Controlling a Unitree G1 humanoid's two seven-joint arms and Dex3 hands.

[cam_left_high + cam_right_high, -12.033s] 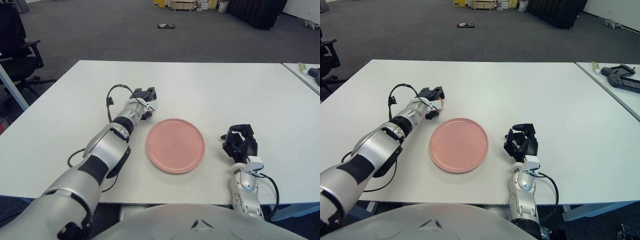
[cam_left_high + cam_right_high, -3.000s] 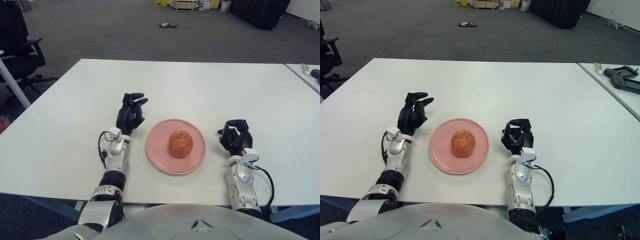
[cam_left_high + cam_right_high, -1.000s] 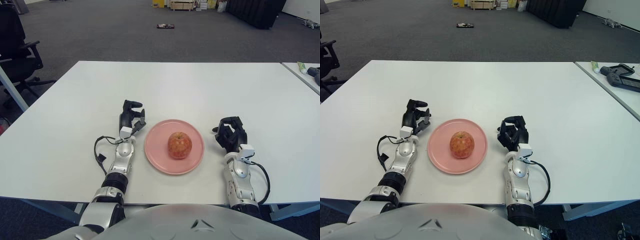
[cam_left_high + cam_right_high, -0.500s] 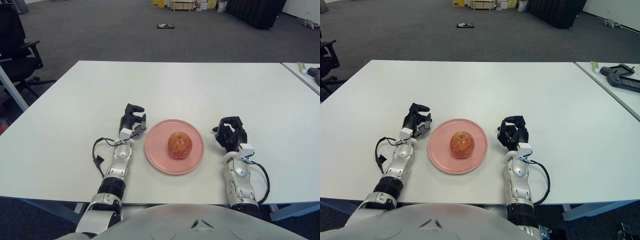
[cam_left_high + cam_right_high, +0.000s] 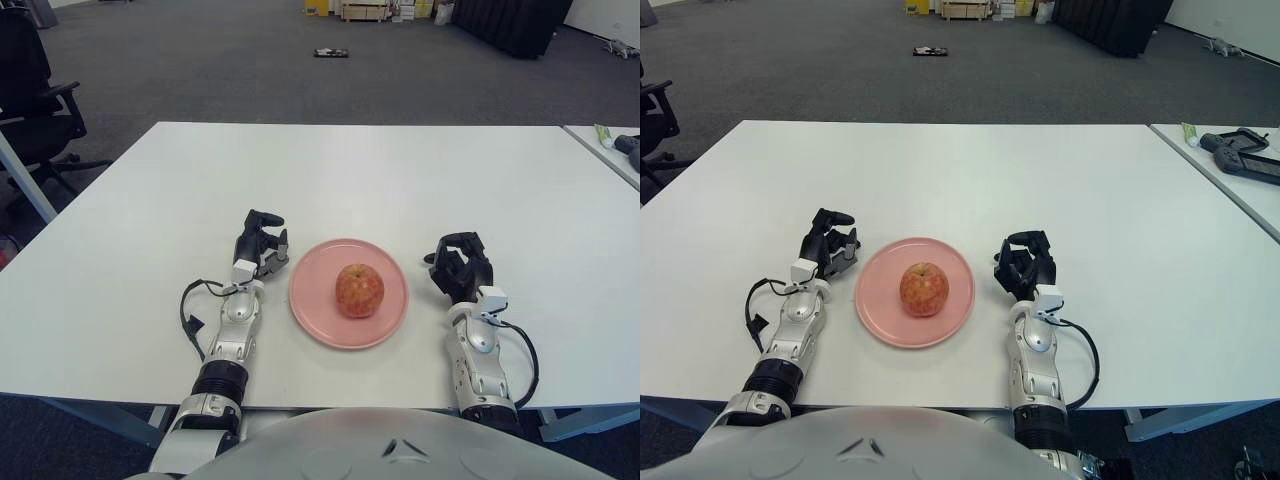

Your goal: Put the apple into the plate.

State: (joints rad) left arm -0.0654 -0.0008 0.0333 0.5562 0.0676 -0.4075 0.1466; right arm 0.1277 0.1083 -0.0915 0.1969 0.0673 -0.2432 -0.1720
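- We can read no text, label, brand, number or sign anywhere in either eye view.

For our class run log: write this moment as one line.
apple: on plate | left hand: left of plate, empty | right hand: right, empty
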